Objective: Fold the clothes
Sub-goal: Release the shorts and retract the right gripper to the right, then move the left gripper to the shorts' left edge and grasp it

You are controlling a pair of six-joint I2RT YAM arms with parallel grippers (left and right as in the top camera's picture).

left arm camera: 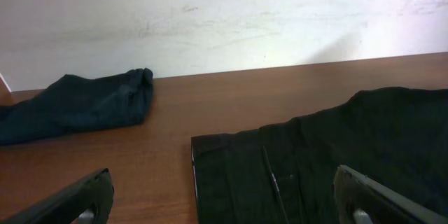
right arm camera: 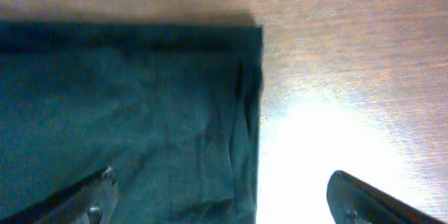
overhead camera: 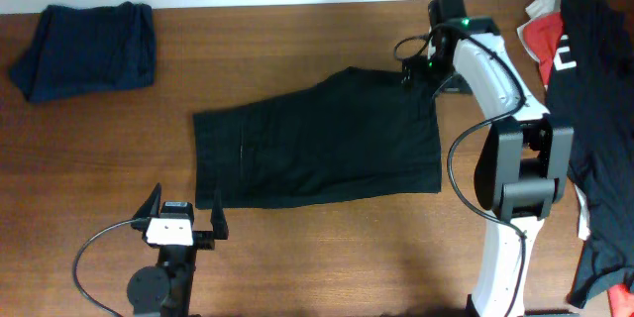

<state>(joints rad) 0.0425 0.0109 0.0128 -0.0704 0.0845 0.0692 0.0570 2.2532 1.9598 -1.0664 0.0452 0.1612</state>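
Note:
A black garment (overhead camera: 317, 144) lies flat in the middle of the wooden table, folded into a rough rectangle. It fills the lower right of the left wrist view (left arm camera: 322, 161) and the left of the right wrist view (right arm camera: 126, 112). My left gripper (overhead camera: 184, 220) is open and empty at the table's front, just off the garment's front left corner. My right gripper (overhead camera: 428, 71) is open above the garment's back right corner, holding nothing. A folded dark navy piece (overhead camera: 87, 50) lies at the back left. More black clothes (overhead camera: 594, 109) and a red-and-white one (overhead camera: 540, 40) are piled at the right edge.
The right arm's white links (overhead camera: 495, 79) reach over the table's right side, with cables looping beside them. A pale wall (left arm camera: 224, 14) stands behind the table's far edge. Bright glare lies on the wood (right arm camera: 322, 147) beside the garment's corner.

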